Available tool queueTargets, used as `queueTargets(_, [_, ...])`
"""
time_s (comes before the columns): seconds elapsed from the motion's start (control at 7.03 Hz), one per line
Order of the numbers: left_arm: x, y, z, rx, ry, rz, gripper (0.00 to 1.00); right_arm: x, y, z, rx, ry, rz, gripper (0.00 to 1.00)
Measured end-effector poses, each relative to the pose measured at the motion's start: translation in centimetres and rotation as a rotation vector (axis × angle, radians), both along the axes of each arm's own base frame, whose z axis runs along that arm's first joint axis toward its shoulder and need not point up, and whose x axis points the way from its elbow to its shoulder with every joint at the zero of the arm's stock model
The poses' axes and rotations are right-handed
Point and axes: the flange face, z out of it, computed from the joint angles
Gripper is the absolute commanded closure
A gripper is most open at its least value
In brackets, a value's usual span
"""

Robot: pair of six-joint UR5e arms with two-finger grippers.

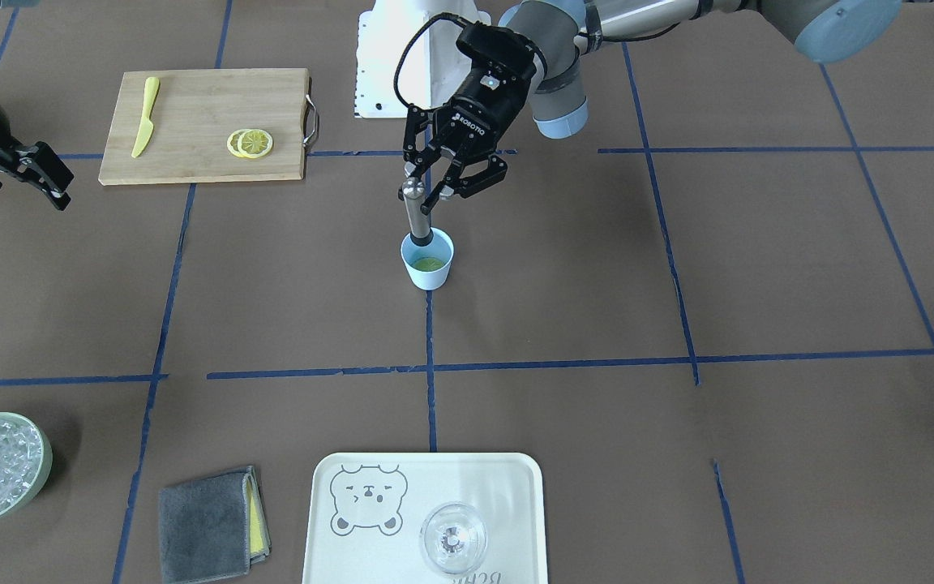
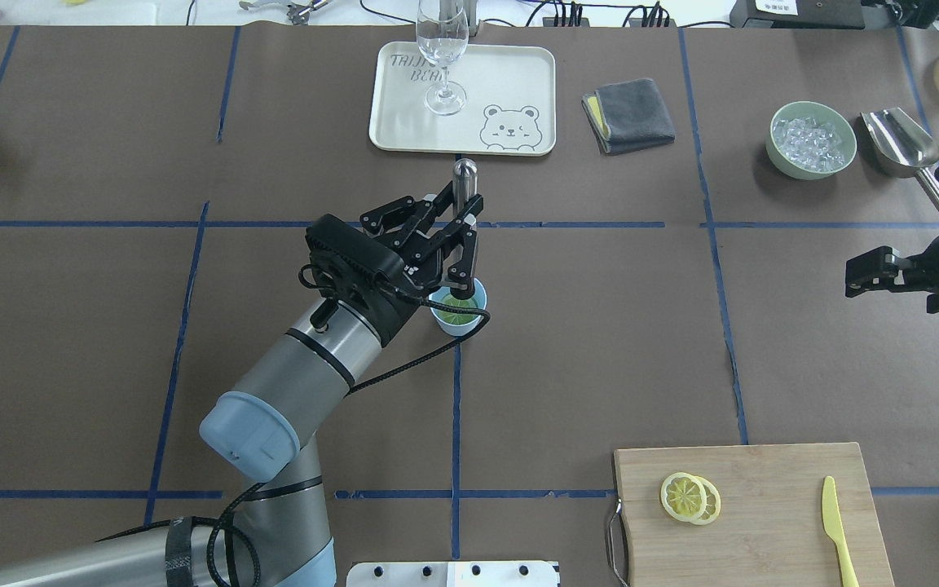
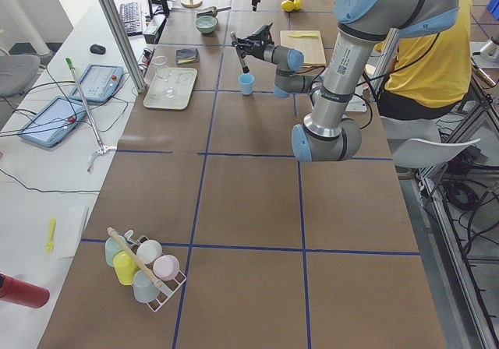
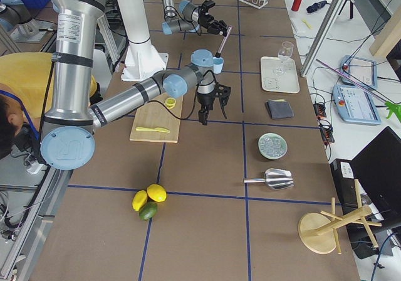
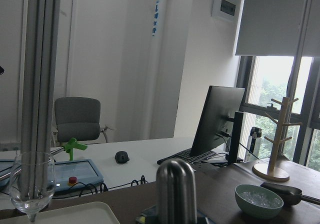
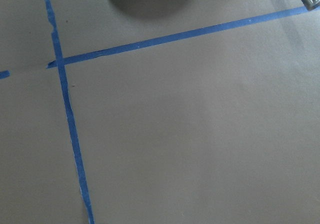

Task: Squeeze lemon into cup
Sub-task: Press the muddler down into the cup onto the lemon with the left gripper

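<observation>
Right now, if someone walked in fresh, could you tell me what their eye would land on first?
Mid-table, the left gripper has its jaws closed on a metal muddler at the mouth of the light-blue cup, with a lemon slice at its bottom. Next come the cutting board with two more slices and a yellow knife, and the right gripper, jaws open, off to the side.

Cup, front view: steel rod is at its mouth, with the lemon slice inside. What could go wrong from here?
1. The cup is small and nothing steadies it. The rod is near its rim, tilted, so a sideways push from the left gripper could tip it.
2. The lemon lies in the bottom and may slide aside rather than get pressed.
</observation>
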Motion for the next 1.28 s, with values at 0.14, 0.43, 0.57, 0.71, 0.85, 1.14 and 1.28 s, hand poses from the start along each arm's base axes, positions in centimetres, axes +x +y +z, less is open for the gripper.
queueTargets(0.14, [0.5,-0.2,0.3,-0.005,-0.012,-0.004,1.00,0.0,0.0,-0.1,0.000,-0.001,0.001,0.00])
queueTargets(0.43, [1.5,-0.5,1.4,-0.015,-0.043,-0.008,1.00,-0.1,-0.1,-0.2,0.002,-0.004,0.002,0.00])
queueTargets(0.57, [2.0,-0.7,1.9,-0.020,-0.059,-0.007,1.00,-0.2,-0.1,-0.3,0.003,-0.005,0.002,0.00])
queueTargets(0.71, [2.5,-0.7,2.4,-0.023,-0.071,-0.005,1.00,-0.2,-0.2,-0.4,0.004,-0.006,0.002,0.00])
queueTargets(0.85, [3.1,-0.8,2.7,-0.026,-0.081,-0.002,1.00,-0.2,-0.2,-0.4,0.004,-0.007,0.002,0.00])
queueTargets(1.14, [4.3,-0.9,3.4,-0.033,-0.103,0.002,1.00,-0.2,-0.2,-0.4,0.006,-0.006,0.002,0.00])
queueTargets(1.28, [4.7,-0.8,3.8,-0.036,-0.113,0.005,1.00,-0.2,-0.2,-0.5,0.007,-0.008,0.002,0.00])
